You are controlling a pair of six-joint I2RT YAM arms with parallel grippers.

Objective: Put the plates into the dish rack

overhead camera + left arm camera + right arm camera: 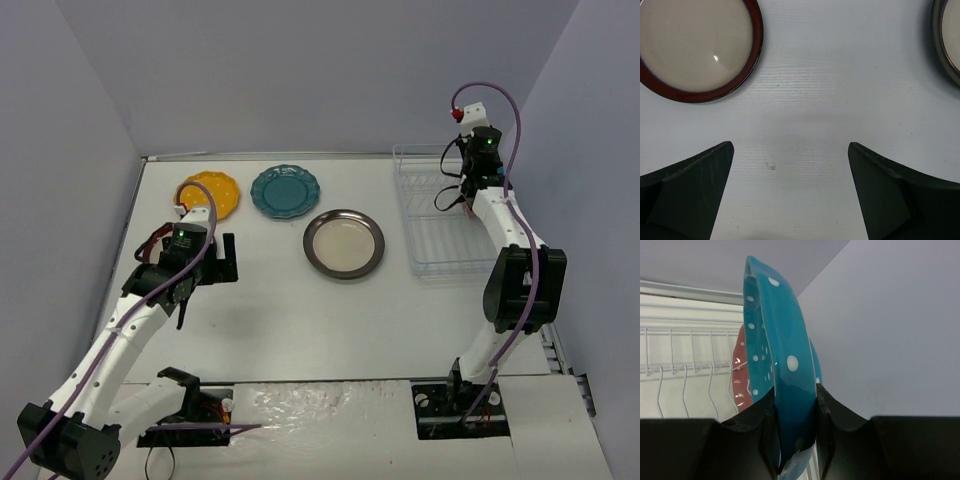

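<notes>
My right gripper (795,412) is shut on the rim of a blue plate with white dots (782,350), held upright on edge. It hangs over the far end of the white wire dish rack (435,245), whose wires (685,372) show in the right wrist view. A pink dotted plate (740,377) stands just behind the blue one. On the table lie a yellow plate (210,193), a teal plate (285,191) and a cream plate with a dark rim (344,243). My left gripper (790,147) is open over bare table, near a maroon-rimmed cream plate (695,45).
A second dark-rimmed plate (947,40) cuts the right edge of the left wrist view. Grey walls close in the table at the back and on both sides. The rack sits against the right wall, with the right arm (520,280) reaching over it.
</notes>
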